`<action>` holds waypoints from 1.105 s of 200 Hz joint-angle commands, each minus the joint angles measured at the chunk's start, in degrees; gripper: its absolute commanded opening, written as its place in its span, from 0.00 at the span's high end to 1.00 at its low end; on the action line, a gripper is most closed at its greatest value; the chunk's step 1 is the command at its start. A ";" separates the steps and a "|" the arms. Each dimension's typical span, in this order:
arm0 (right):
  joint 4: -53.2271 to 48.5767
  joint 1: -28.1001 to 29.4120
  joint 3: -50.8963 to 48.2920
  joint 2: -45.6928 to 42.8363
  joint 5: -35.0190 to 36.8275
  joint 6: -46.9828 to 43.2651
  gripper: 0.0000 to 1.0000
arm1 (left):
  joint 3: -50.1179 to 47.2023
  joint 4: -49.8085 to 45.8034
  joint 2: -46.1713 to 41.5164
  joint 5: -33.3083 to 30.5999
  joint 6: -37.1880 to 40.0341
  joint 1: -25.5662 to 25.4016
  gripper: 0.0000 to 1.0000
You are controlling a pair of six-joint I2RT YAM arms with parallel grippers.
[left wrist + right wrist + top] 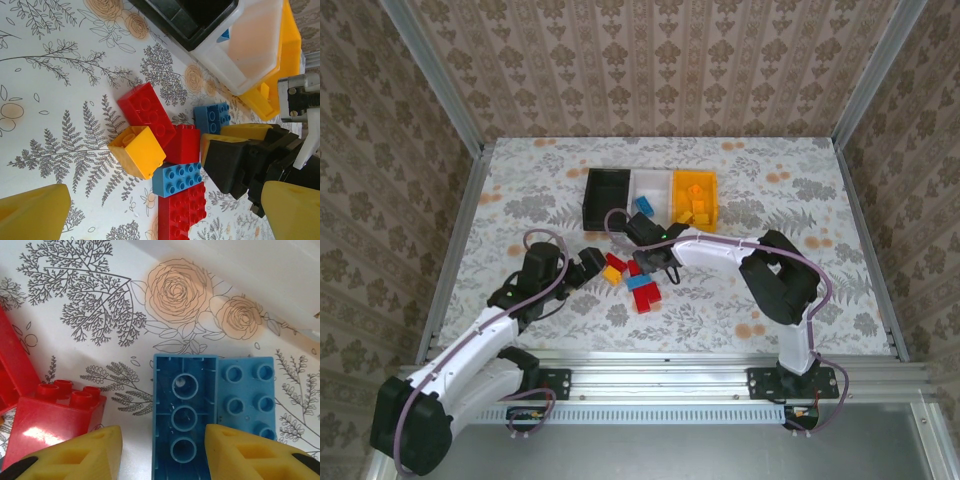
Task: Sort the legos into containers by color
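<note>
Left hand: fully open, empty, just left of brick pile at mid-bench. Right hand: partly open over pile's far side, fingers straddling blue brick lying upside down; gap visible on 1 side, not gripped. Beyond, toward far edge, 3 bins in row: black bin, white bin with blue inside, orange bin with yellow inside.

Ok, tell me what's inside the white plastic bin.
One blue studded plastic brick lies near-left in the white rectangular plastic bin. Remaining floor looks bare; the right arm covers its near edge.
</note>
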 commanded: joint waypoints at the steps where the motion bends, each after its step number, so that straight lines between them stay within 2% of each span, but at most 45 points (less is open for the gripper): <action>1: -2.26 -0.01 1.32 -1.37 3.22 -1.54 0.51 | 0.79 -0.16 -0.64 -0.61 0.67 -0.32 0.00; 29: -2.00 0.23 0.98 -2.50 4.26 -2.10 0.48 | 0.59 0.00 -0.72 -0.80 0.58 -0.32 0.00; 76: -2.56 -0.71 2.96 2.17 2.67 -2.58 0.47 | 1.00 0.21 -0.14 -0.51 0.67 -0.32 0.00; 145: -2.52 -0.88 2.59 4.07 3.89 -3.54 0.45 | 0.66 0.04 -0.72 -1.08 0.58 -0.32 0.00; 181: -2.02 -0.61 2.20 5.07 -0.87 -3.42 0.47 | 0.67 0.54 0.02 -1.08 0.58 -0.32 0.00; 221: -0.91 1.61 -0.27 2.23 -3.81 -1.57 0.48 | 1.09 0.45 0.51 -0.73 0.75 -0.32 0.00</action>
